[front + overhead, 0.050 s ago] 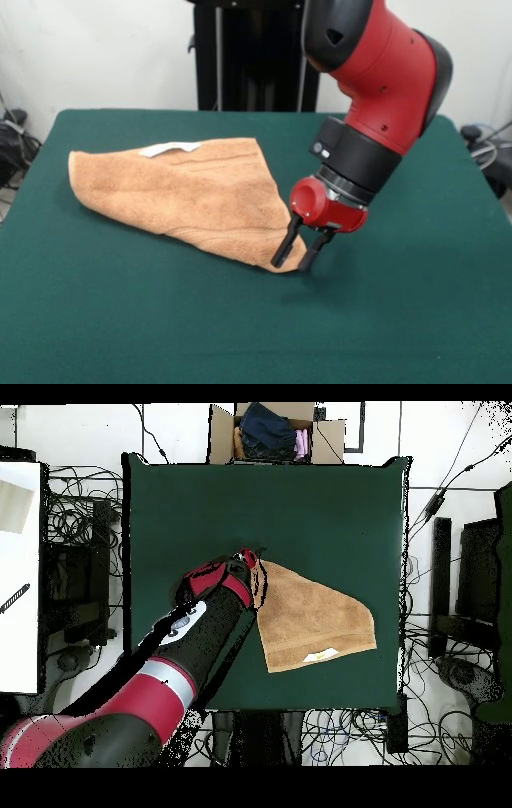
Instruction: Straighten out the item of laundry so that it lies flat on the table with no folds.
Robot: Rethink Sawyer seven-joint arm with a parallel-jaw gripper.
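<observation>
The item of laundry (192,196), an orange-tan towel, lies on the green table (400,320) left of centre. It is doubled over into a rough triangle, with a white label (170,148) on its far edge. The triangle narrows to a corner near the table's middle. My gripper (291,264) is down at that corner, open, with one black finger (284,244) on the cloth and the other just beyond the tip. In the overhead view the towel (315,619) spreads right of the gripper (250,562), and the arm hides the table (170,504) below it.
A cardboard box (222,436) with clothes stands past the table's top edge in the overhead view. Cables and black equipment (470,574) surround the table. A white surface (18,574) lies to the left.
</observation>
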